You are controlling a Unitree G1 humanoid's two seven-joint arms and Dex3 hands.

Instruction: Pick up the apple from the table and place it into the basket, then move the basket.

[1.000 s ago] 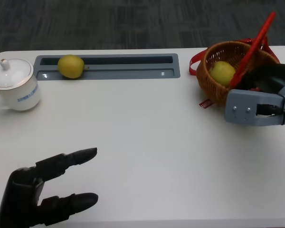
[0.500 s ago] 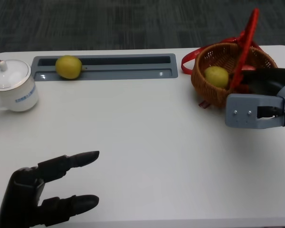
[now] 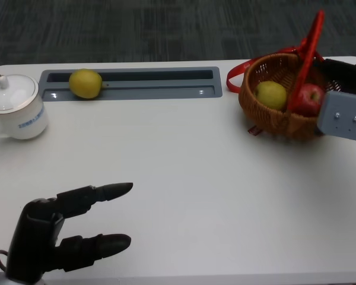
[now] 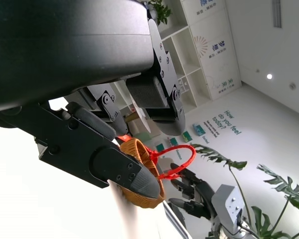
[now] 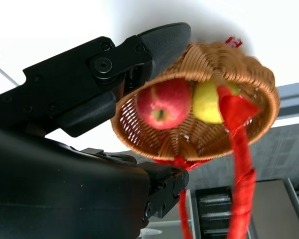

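Observation:
The red apple (image 3: 309, 98) lies inside the wicker basket (image 3: 273, 122) at the table's far right, beside a yellow fruit (image 3: 270, 95). The basket's red handle (image 3: 308, 53) stands upright. My right hand (image 3: 345, 75) sits just right of the basket with its fingers apart, holding nothing. In the right wrist view one finger (image 5: 159, 42) lies close against the outside of the basket rim (image 5: 139, 144), with the apple (image 5: 163, 103) in plain sight. My left hand (image 3: 65, 237) hovers empty at the near left edge with its fingers spread.
A second yellow fruit (image 3: 85, 83) rests in the grey recessed tray (image 3: 166, 84) at the back. A white lidded cup (image 3: 15, 107) stands at the far left. The left wrist view shows the basket (image 4: 139, 174) and my right hand (image 4: 194, 196) in the distance.
My right hand has drawn back to the right out of the basket, leaving the red apple inside. The basket shifted slightly left and its handle stood up. My left hand barely moved.

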